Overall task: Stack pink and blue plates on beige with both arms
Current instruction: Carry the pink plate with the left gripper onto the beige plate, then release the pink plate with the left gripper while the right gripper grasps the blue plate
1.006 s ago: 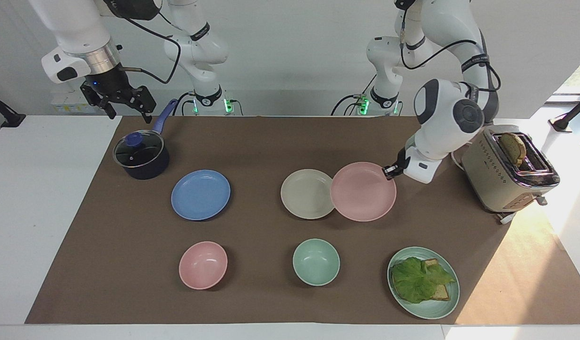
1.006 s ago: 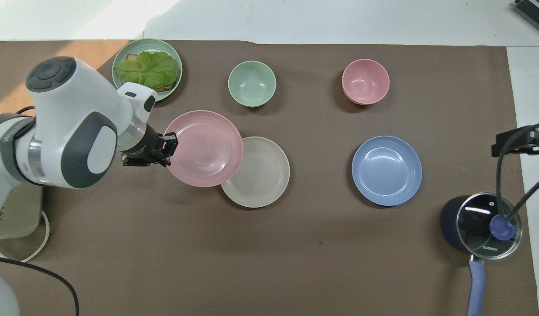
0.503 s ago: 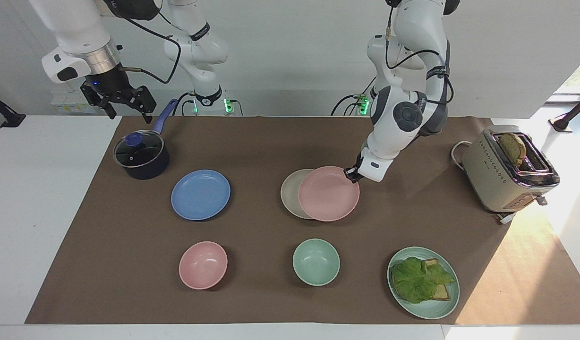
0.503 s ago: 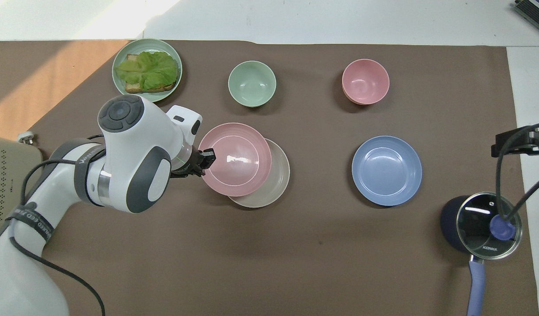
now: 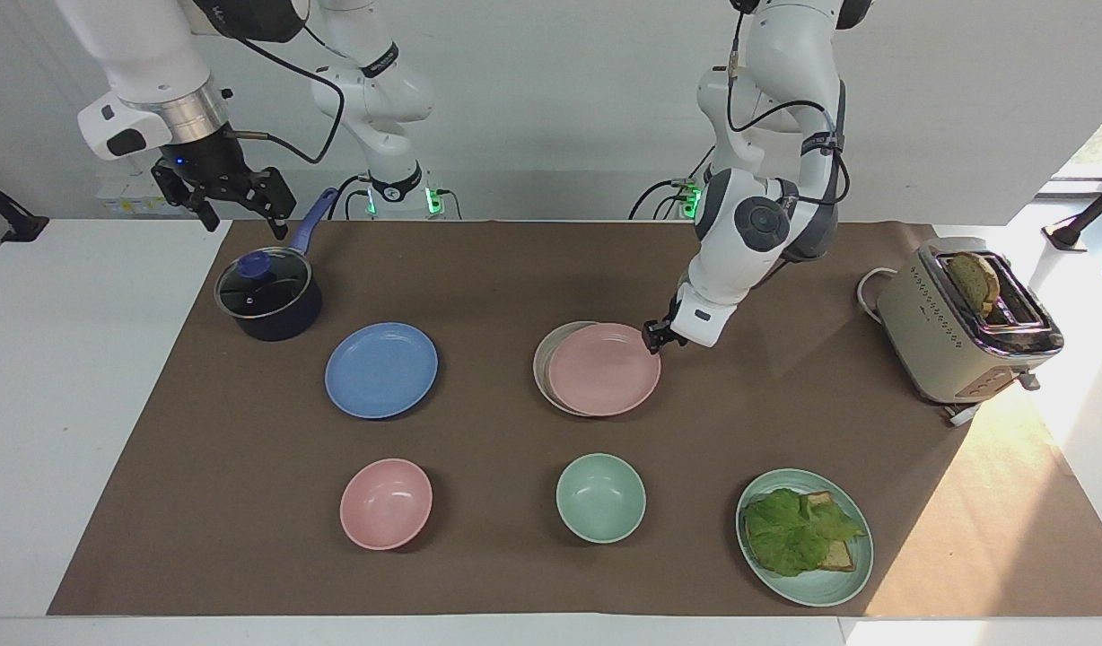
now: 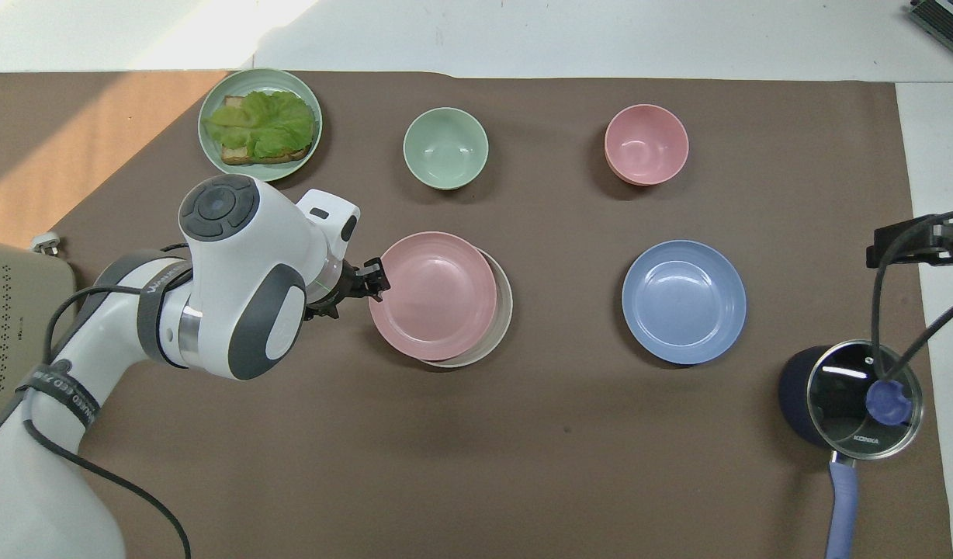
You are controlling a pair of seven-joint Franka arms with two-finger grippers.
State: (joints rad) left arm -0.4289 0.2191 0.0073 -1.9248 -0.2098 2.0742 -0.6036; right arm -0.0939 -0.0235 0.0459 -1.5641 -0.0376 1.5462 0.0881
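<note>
The pale pink plate (image 5: pixel 603 370) (image 6: pixel 432 295) lies on the beige plate (image 5: pixel 541 363) (image 6: pixel 505 304), shifted a little toward the left arm's end, so a crescent of beige shows. My left gripper (image 5: pixel 654 338) (image 6: pixel 374 279) is low at the pink plate's rim on that side, fingers open around the edge. The blue plate (image 5: pixel 381 370) (image 6: pixel 684 301) rests alone on the mat toward the right arm's end. My right gripper (image 5: pixel 232 202) waits raised and open over the table edge beside the pot.
A dark pot (image 5: pixel 268 294) with a glass lid stands near the right arm's base. A pink bowl (image 5: pixel 386 503), a green bowl (image 5: pixel 600 497) and a green plate (image 5: pixel 820 597) with lettuce and toast line the edge farthest from the robots. A toaster (image 5: pixel 968 323) stands at the left arm's end.
My left gripper carried the pink plate across from beside the beige plate, lowered it onto the beige plate and opened. The right arm has stayed still.
</note>
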